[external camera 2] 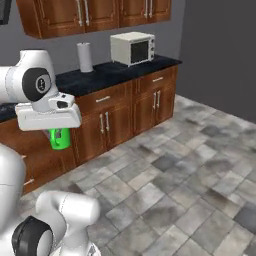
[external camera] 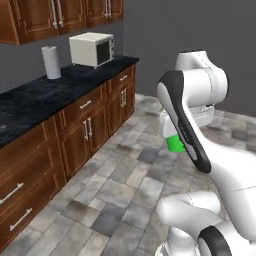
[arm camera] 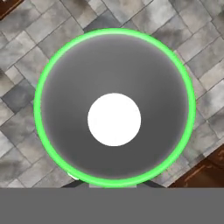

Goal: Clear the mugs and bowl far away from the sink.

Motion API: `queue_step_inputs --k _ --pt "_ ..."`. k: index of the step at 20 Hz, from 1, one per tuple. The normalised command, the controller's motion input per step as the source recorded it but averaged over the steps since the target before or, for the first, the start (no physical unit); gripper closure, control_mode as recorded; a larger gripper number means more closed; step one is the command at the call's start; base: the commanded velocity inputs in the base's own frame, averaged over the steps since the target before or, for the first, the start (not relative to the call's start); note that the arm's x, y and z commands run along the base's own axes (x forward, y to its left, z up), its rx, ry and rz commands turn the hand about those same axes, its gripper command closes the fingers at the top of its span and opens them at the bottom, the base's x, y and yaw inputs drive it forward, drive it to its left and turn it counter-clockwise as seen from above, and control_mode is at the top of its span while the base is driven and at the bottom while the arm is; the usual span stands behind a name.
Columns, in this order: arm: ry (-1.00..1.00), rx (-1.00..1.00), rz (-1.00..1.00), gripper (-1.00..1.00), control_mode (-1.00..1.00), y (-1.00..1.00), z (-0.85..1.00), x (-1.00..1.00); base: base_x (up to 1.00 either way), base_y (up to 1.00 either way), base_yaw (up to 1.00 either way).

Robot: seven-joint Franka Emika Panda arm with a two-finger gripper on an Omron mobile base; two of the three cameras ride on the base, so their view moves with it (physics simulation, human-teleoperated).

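Note:
A small bright green mug hangs upright under my gripper, which is shut on its wall, well above the tiled floor. In the right base view the mug shows just below the white hand, in front of the lower cabinets. The hand view looks straight down into the mug: a green rim, a grey inside and a white round bottom, with the floor tiles around it. My forearm hides part of the mug in the left base view. The bowl and the sink are out of view.
A black counter over brown wooden cabinets runs along the wall. On it stand a white microwave and a paper towel roll. Grey tiled floor stretches open in front of the cabinets.

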Motion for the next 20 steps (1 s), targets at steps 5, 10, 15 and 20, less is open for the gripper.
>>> queue_step_inputs --k 5,10,15,20 --pt "0.0 0.0 0.0 1.0 1.0 0.0 0.0 0.0 0.0 0.0 1.0" --pt "0.0 0.0 0.0 1.0 1.0 0.0 0.0 0.0 0.69 -0.08 0.83" --pt "0.0 0.0 0.0 1.0 1.0 0.0 0.0 0.0 0.83 0.54 0.62" --pt "0.0 0.0 0.0 1.0 1.0 0.0 0.0 0.0 0.98 0.15 0.48"
